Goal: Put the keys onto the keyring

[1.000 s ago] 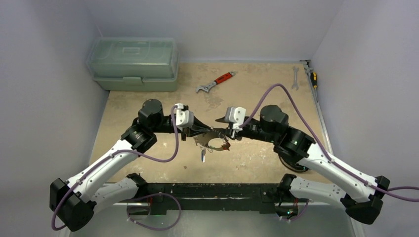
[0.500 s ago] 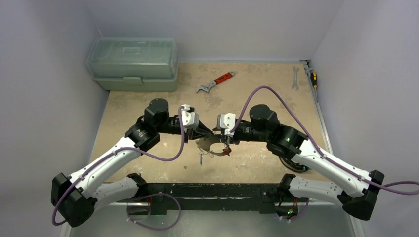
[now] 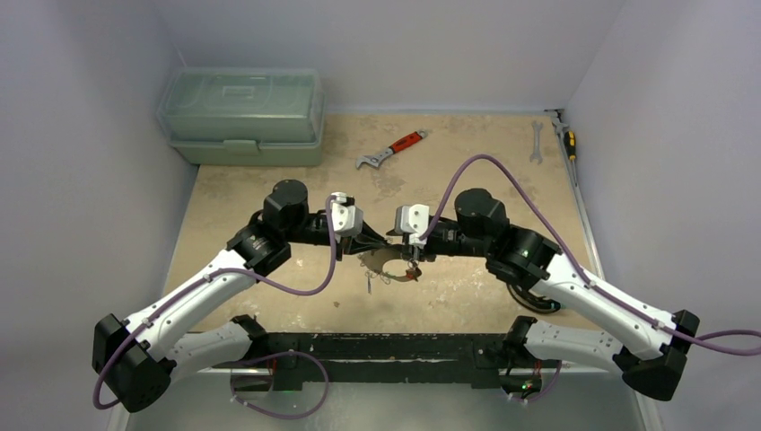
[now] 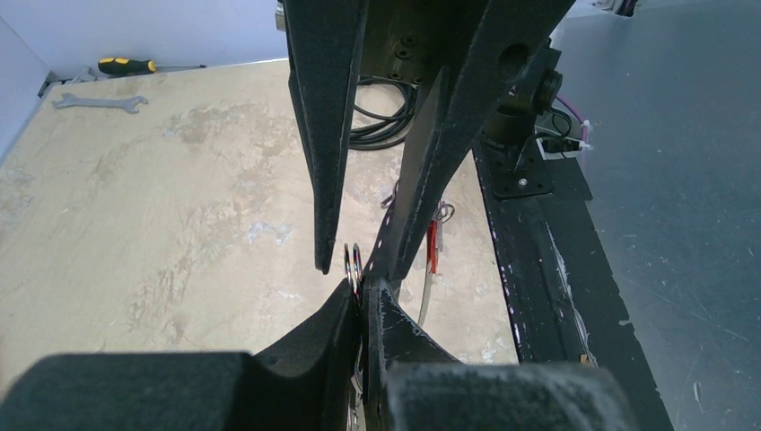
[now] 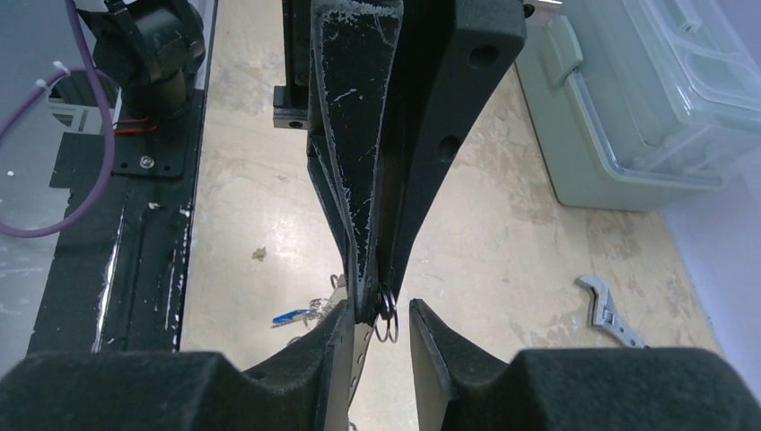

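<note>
Both grippers meet above the middle of the table. The left gripper [image 3: 384, 244] [image 4: 363, 292] is shut on the keyring [image 3: 391, 269], a thin metal loop hanging below it. Small split rings [image 4: 352, 259] stick out of its tips. The right gripper [image 3: 406, 251] [image 5: 381, 310] stands open around the left gripper's tips. The split rings [image 5: 386, 319] sit in that gap, and the keyring's edge runs along its left finger [image 5: 341, 332]. Keys dangle from the loop: a silver one [image 3: 368, 284] and a red-tagged one [image 4: 432, 247]. A blue-tagged key [image 5: 292, 316] shows below.
A green toolbox [image 3: 242, 117] stands at the back left. A red-handled wrench [image 3: 392, 150] lies behind the grippers. A plain spanner [image 3: 537, 142] and a screwdriver [image 3: 565, 135] lie at the back right. A black rail [image 3: 386, 346] runs along the near edge.
The right gripper has come down a little at the left gripper's tips. The left gripper has shifted slightly right. The keyring still hangs open below them.
</note>
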You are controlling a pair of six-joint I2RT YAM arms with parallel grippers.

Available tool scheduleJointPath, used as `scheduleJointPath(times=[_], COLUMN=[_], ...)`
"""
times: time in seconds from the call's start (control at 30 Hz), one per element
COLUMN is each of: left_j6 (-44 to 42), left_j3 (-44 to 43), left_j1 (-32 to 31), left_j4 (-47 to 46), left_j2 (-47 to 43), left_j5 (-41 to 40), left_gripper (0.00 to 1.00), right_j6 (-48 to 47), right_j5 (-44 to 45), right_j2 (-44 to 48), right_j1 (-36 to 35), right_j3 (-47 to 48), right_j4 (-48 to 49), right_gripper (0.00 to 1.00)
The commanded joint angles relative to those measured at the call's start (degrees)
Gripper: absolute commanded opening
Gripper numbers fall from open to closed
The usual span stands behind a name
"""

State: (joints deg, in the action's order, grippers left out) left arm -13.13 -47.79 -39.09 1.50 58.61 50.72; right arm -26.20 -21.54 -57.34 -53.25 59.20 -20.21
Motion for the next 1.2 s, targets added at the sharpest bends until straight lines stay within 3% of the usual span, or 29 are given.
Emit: scheduleJointPath(times=[0.0,0.73,0.87,1.03,1.17], left_j6=[-1.2,-1.1,-0.9,-0.9,-0.8], left_j3=[-2.6,-2.4,-2.5,-2.4,-2.5], left_j1=[-0.3,-0.3,-0.3,-0.3,-0.3], left_j4=[-1.7,-2.1,-2.3,-2.4,-2.4], left_j2=[-0.4,-0.6,-0.5,-0.5,-0.9], left_j5=[0.8,1.0,1.0,1.0,0.4], left_gripper=[0.00,0.00,0.00,0.00,0.00], right_j6=[-0.1,-0.1,-0.2,-0.1,-0.4], right_j5=[2.2,1.1,1.3,0.7,0.9], right_j2=[1.6,-0.7,-1.0,-1.3,-0.4], right_j1=[-0.3,-0.3,-0.3,-0.3,-0.3], right_j3=[2.5,2.1,2.1,2.1,1.2], right_j4=[1.2,1.4,1.4,1.5,3.3], right_gripper=[0.32,0.20,0.15,0.01,0.00])
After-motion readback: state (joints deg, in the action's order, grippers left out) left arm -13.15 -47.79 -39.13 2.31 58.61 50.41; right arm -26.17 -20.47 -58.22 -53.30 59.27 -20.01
